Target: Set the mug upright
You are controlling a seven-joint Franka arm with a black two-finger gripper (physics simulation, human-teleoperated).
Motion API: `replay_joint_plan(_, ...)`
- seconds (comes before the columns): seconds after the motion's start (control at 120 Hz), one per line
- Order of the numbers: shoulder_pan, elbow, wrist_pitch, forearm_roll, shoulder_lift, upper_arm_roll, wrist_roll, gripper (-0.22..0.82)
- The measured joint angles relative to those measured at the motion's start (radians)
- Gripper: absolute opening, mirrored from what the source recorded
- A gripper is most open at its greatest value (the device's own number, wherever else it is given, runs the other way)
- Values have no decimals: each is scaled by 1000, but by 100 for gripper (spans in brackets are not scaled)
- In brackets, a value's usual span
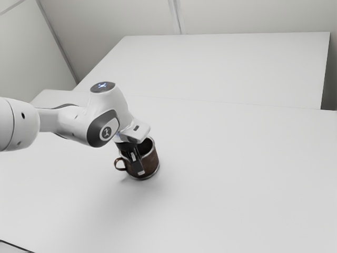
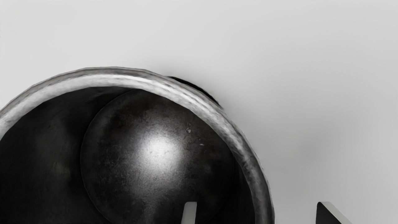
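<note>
The dark brown mug (image 1: 151, 162) stands upright on the white table, its opening upward and its handle (image 1: 120, 164) toward the exterior view's left. My gripper (image 1: 136, 164) points down at the mug's near side, over the wall. In the wrist view the mug's pale metal rim (image 2: 115, 77) circles a dark interior with a bright spot on its floor. My gripper (image 2: 259, 213) is open across the rim, one finger over the inside and the other outside, with gaps between the fingers and the wall. The fingers cover part of the mug's side in the exterior view.
The white table (image 1: 237, 174) extends around the mug, and a second white surface (image 1: 226, 68) lies behind it. A dark-edged flat item (image 1: 16, 246) shows at the exterior view's bottom left corner. Pale walls stand at the back.
</note>
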Motion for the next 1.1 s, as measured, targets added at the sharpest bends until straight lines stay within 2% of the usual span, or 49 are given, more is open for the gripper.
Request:
replay_joint_plan(0.192,8,9,0,1,-30,1,-1,52)
replay_joint_plan(0.342,8,29,-25,5,-66,0,-23,57)
replay_joint_plan(0.475,14,96,-100,-2,-87,2,-117,58)
replay_joint_plan(0.842,9,497,-437,-19,-77,6,-418,60)
replay_joint_plan(1.1,17,730,-605,7,26,19,-528,60)
